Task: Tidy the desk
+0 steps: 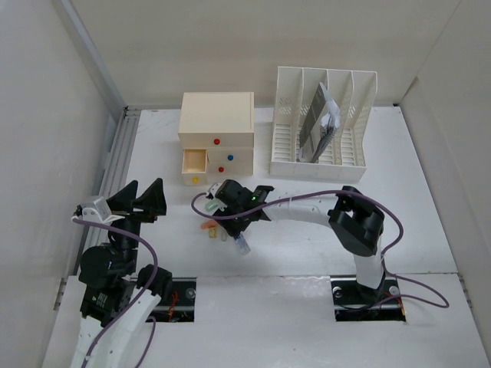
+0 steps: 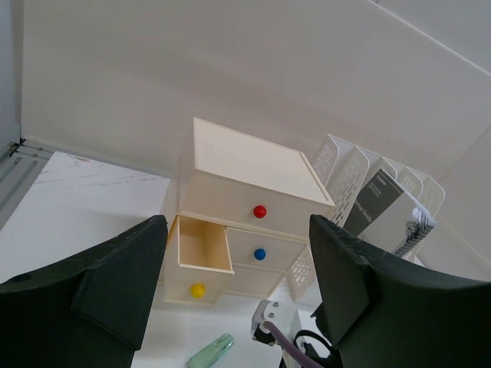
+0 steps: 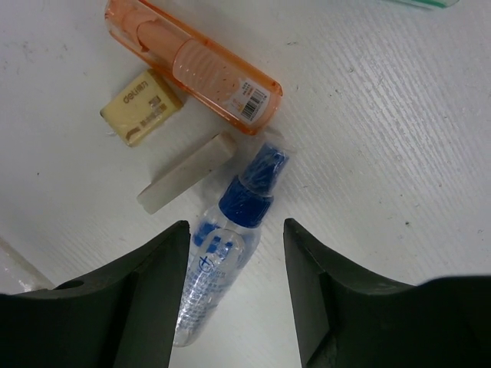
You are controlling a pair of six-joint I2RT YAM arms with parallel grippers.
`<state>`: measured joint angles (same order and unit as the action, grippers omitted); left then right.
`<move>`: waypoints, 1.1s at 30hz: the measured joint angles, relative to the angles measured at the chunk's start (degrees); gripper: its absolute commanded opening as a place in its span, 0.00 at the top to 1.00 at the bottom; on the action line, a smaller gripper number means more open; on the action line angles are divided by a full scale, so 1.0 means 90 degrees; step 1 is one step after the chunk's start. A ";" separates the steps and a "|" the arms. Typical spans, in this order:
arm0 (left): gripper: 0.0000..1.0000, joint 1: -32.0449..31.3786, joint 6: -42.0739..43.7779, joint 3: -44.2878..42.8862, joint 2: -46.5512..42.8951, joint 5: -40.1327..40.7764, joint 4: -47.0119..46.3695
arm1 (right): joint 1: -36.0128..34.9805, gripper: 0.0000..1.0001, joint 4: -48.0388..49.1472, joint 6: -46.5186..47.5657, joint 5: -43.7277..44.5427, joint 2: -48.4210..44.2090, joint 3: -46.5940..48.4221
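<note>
The desk [image 1: 406, 192] is a white tabletop with several small things lying in front of a cream drawer box [image 1: 217, 126]. In the right wrist view these are a clear bottle with a blue cap [image 3: 222, 253], a white eraser [image 3: 186, 182], a yellow eraser [image 3: 142, 107] and an orange transparent case [image 3: 192, 65]. My right gripper [image 3: 236, 230] is open and hovers over the bottle, one finger on each side of it. My left gripper [image 2: 238, 230] is open and empty, raised at the left and facing the drawer box [image 2: 253, 184].
The box's yellow-knob drawer [image 2: 198, 264] stands pulled out and empty. A white slotted file rack [image 1: 322, 126] holding booklets stands to the right of the box. A pale green tube [image 2: 211, 353] lies in front of the open drawer. A ribbed metal rail [image 1: 115, 161] runs along the left edge.
</note>
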<state>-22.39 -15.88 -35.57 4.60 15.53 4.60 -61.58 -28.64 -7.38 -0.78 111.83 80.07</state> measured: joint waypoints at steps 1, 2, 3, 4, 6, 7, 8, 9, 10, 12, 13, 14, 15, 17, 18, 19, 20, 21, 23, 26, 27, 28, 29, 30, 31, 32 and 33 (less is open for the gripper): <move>0.28 0.0000 0.0000 0.0000 0.0000 0.0000 -0.0002 | 0.0000 0.43 0.0007 -0.0002 0.0024 0.0007 0.0000; 0.28 0.0000 0.0000 0.0000 0.0000 0.0000 0.0000 | 0.0000 0.43 0.0015 -0.0010 0.0049 0.0019 0.0000; 0.28 0.0000 0.0000 0.0000 0.0000 0.0000 -0.0002 | 0.0000 0.44 0.0019 -0.0019 0.0066 0.0039 0.0000; 0.28 0.0000 0.0000 0.0000 0.0000 0.0000 0.0000 | 0.0000 0.44 0.0024 -0.0022 0.0080 0.0075 0.0000; 0.28 0.0000 0.0000 0.0000 -0.0012 0.0000 0.0000 | 0.0000 0.44 0.0046 -0.0027 0.0092 0.0175 0.0000; 0.28 0.0000 0.0000 0.0000 -0.0032 0.0000 0.0000 | 0.0000 0.45 0.0049 -0.0036 0.0095 0.0221 0.0000; 0.28 0.0000 0.0000 0.0000 -0.0051 0.0000 0.0000 | 0.0000 0.45 0.0056 -0.0039 0.0095 0.0282 0.0000; 0.28 0.0000 0.0000 0.0000 -0.0070 0.0002 0.0000 | 0.0000 0.47 0.0075 -0.0044 0.0102 0.0294 0.0022; 0.28 0.0000 0.0000 0.0000 -0.0080 0.0002 -0.0002 | 0.0000 0.49 0.0095 -0.0041 0.0104 0.0308 0.0024; 0.28 0.0000 0.0000 0.0000 -0.0083 0.0002 0.0000 | 0.0000 0.59 0.0095 -0.0046 0.0109 0.0318 0.0039; 0.28 0.0000 0.0000 0.0000 -0.0083 0.0005 0.0000 | 0.0000 0.65 0.0097 -0.0044 0.0109 0.0323 0.0041; 0.28 0.0000 0.0000 0.0000 -0.0083 0.0019 0.0000 | 0.0000 0.79 0.0092 -0.0046 0.0112 0.0328 0.0051; 0.28 0.0000 0.0000 0.0000 -0.0083 0.0027 -0.0002 | 0.0000 0.85 0.0092 -0.0049 0.0114 0.0328 0.0056; 0.28 0.0000 0.0000 0.0000 -0.0083 0.0044 -0.0002 | 0.0000 1.00 0.0056 -0.0053 0.0126 0.0338 0.0102; 0.28 0.0000 0.0000 0.0000 -0.0083 0.0049 -0.0002 | 0.0000 1.00 0.0024 0.0000 0.0124 0.0359 0.0143; 0.28 0.0000 0.0000 0.0000 -0.0083 0.0056 0.0000 | 0.0000 1.00 -0.0017 0.0051 0.0126 0.0386 0.0202; 0.28 0.0000 0.0000 0.0000 -0.0083 0.0063 0.0000 | 0.0000 1.00 -0.0092 0.0126 0.0119 0.0413 0.0274; 0.28 0.0000 0.0000 0.0000 -0.0083 0.0068 0.0000 | 0.0000 1.00 -0.0189 0.0240 0.0117 0.0432 0.0374; 0.28 0.0000 0.0000 0.0000 -0.0083 0.0070 0.0000 | 0.0000 1.00 -0.0442 0.0576 0.0112 0.0457 0.0680; 0.28 0.0000 0.0000 0.0000 -0.0083 0.0075 -0.0002 | 0.0005 1.00 -0.0685 0.1117 0.0095 0.0457 0.1304; 0.28 0.0000 0.0000 0.0000 -0.0083 0.0080 -0.0002 | 0.0012 1.00 -0.0675 0.1282 0.0058 0.0452 0.1503; 0.28 0.0000 0.0000 0.0000 -0.0083 0.0083 -0.0002 | 0.0036 1.00 -0.0670 0.1455 0.0007 0.0437 0.1676; 0.28 0.0000 0.0000 0.0000 -0.0083 0.0087 0.0000 | 0.0053 1.00 -0.0673 0.1600 -0.0087 0.0418 0.1795; 0.28 0.0000 0.0000 0.0000 -0.0083 0.0090 -0.0002 | 0.0092 1.00 -0.0682 0.1766 -0.0226 0.0398 0.1911; 0.28 0.0000 0.0000 0.0000 -0.0083 0.0090 -0.0002 | 0.0146 1.00 -0.0733 0.1945 -0.0381 0.0376 0.2035; 0.28 0.0000 0.0000 0.0000 -0.0083 0.0090 0.0000 | 0.0216 1.00 -0.0814 0.2113 -0.0554 0.0374 0.2176; 0.28 0.0000 0.0000 0.0000 -0.0083 0.0092 -0.0002 | 0.0308 1.00 -0.0877 0.2268 -0.0758 0.0374 0.2322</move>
<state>-22.39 -15.88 -35.57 3.86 16.36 4.58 -58.81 -36.53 13.04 -7.60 115.20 100.97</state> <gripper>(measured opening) 0.717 0.409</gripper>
